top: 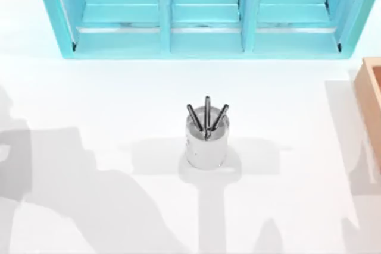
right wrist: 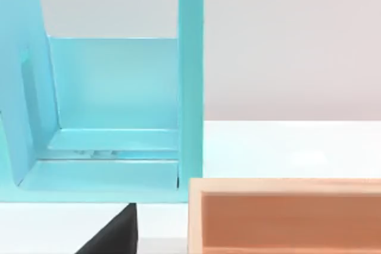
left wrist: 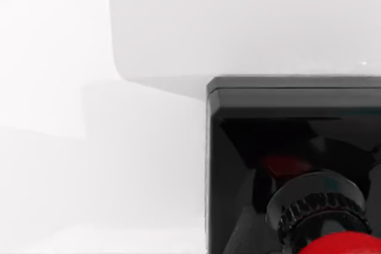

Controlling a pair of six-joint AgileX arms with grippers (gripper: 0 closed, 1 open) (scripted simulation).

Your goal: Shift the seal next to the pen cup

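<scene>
1. Top view: the pen cup (top: 205, 142), a shiny silver-white cylinder, stands upright near the middle of the white table (top: 119, 99); three dark grey pens (top: 207, 117) fan out of its top; a turquoise shelf unit (top: 205, 13) with three open compartments runs along the far edge; the corner of a wooden box (top: 370, 96) sits at the table's right edge; arm shadows fall across the left and right of the table.

2. Left wrist view: the seal (left wrist: 294, 165) lies directly under the left pincer's camera, very close; its black square block base, ribbed dark collar and the edge of its glossy red knob are visible; it rests on the white table (left wrist: 89, 147); whether the left pincer is open or closed I cannot tell.

3. Right wrist view: ahead of the right pincer stand the end compartment of the turquoise shelf unit (right wrist: 113, 105) and, nearer, the wooden box (right wrist: 286, 212); the white table (right wrist: 286, 147) stretches between and beyond them; a black shape (right wrist: 113, 236) shows at the lower edge, too little to identify; the right pincer's state I cannot tell.
</scene>
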